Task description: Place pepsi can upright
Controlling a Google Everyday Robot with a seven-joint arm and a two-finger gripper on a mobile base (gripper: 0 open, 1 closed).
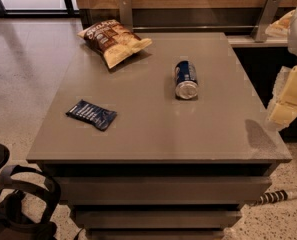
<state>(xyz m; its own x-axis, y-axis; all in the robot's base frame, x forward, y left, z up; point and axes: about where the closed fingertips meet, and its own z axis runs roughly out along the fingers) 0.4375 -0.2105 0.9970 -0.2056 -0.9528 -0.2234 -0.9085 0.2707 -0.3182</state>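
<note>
The pepsi can [186, 79] lies on its side near the middle of the grey table [153, 129], its silver end facing the camera and its dark-blue body pointing away. My gripper [284, 111] hangs at the right edge of the view, beyond the table's right side, pale yellow-white and partly cut off. It is well to the right of the can, apart from it, and holds nothing that I can see.
A brown and cream chip bag [113, 40] lies at the table's back left. A flat dark-blue snack packet [91, 114] lies front left. A wooden wall and a ledge run behind the table. A black object [18, 204] stands on the floor at front left.
</note>
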